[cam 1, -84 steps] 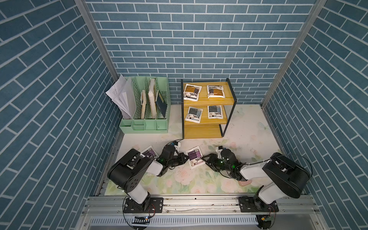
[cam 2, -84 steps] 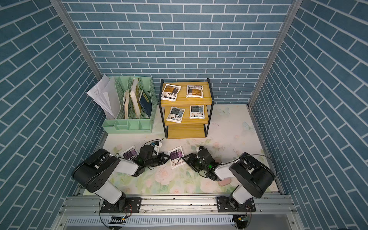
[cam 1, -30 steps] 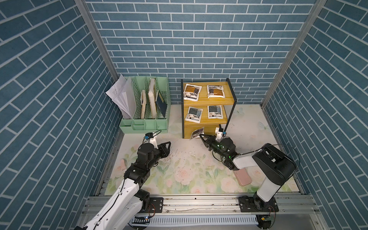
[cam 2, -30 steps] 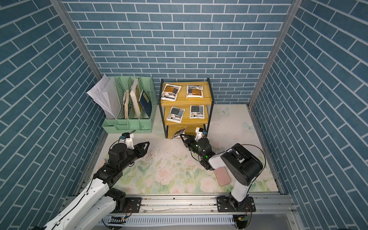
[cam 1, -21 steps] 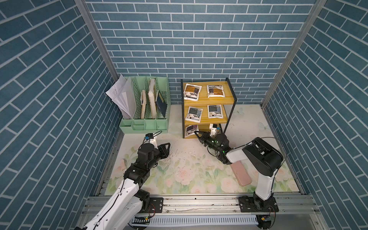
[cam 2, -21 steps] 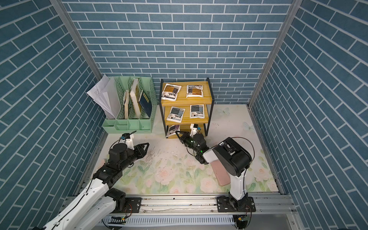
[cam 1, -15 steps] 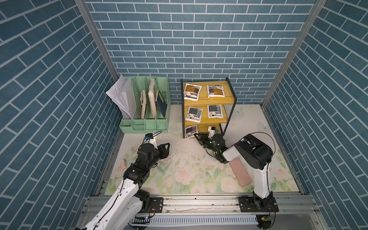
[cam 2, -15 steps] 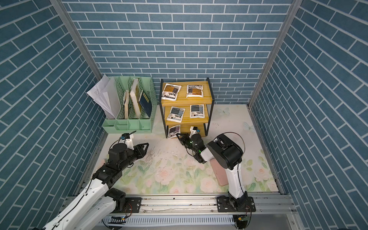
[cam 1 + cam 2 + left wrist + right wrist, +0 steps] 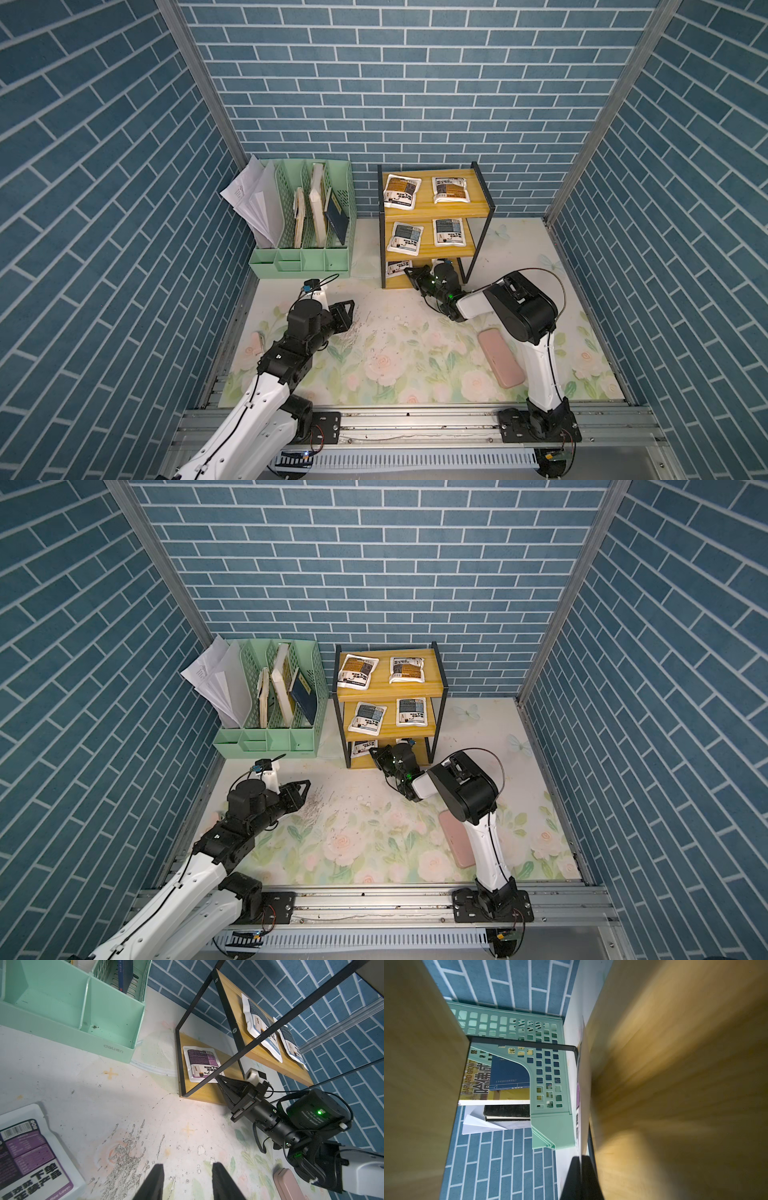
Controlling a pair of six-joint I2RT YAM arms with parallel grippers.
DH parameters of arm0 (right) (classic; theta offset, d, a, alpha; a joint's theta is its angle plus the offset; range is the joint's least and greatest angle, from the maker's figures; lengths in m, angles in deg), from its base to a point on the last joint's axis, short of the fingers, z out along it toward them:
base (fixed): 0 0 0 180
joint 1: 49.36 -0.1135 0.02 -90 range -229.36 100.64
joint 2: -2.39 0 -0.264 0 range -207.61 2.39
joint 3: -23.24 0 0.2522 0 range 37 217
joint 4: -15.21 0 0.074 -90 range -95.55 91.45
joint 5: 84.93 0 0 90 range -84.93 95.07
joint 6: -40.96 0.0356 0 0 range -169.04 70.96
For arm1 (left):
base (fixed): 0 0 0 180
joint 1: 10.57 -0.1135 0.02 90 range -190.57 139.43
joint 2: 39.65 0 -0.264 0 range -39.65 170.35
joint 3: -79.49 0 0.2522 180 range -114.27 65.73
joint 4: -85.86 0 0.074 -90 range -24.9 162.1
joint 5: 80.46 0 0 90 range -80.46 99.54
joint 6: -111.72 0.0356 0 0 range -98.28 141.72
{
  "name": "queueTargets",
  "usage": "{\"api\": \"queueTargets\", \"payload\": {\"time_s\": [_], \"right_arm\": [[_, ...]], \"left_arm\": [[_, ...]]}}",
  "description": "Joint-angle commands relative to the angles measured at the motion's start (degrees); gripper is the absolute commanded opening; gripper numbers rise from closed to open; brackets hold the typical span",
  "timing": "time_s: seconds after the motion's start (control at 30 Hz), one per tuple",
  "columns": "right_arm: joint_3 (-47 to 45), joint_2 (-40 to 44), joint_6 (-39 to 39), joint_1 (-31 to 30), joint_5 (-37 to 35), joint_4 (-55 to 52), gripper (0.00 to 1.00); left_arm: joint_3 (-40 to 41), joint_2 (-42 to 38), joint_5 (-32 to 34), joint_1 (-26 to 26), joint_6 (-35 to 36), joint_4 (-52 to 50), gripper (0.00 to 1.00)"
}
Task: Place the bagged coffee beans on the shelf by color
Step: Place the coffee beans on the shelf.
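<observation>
Most of the floral-patterned desk [image 9: 395,353] lies bare through its middle and toward the right edge, where only a pink oblong case [image 9: 498,357] rests near the front. At the back edge stand a mint green plastic file organizer [image 9: 303,257] on the left and, just beside it, the three-tier shelf of yellow boards in a thin black frame [image 9: 426,208]. The organizer holds loose papers, books and a dark blue booklet. Its front reads "deli", and one book shows "HARVARD GROWT" in the right wrist view.

Two white pouches with orange-brown labels [image 9: 401,191] lie on the top board, and two white pouches with blue-grey labels [image 9: 404,237] on the middle one. One purple-labelled pouch [image 9: 201,1064] lies flat at the left end of the bottom board. The right gripper [image 9: 218,1079] pinches its corner, jaws closed on it. A second purple pouch [image 9: 31,1147] lies on the desk near the left edge; its print ends in "Lover". The left gripper [image 9: 188,1182] hovers over bare desk, fingers partway apart, holding nothing.
</observation>
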Motion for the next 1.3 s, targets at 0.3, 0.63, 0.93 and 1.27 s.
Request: {"api": "queueTargets", "payload": {"time_s": [0.3,0.63,0.93,1.27], "right_arm": [[4.63,-4.25,-2.63,0.25,-1.17,-8.37,0.12],[-0.62,2.06,-2.72,0.35,-3.29,-10.31,0.45],[-22.07,20.99,-2.15,-0.47,-1.47,-9.91,0.45],[-30.45,33.35,5.54,-20.13,-3.78,-15.16,0.42]], "left_arm": [[-1.81,-0.46,0.34,-0.32,2.34,-2.37,0.44],[-2.17,0.7,2.1,-1.04,0.11,-4.15,0.45],[-4.23,5.13,5.33,-16.2,-9.72,-15.35,0.53],[-9.01,16.09,2.15,-35.12,-13.87,-19.41,0.53]]}}
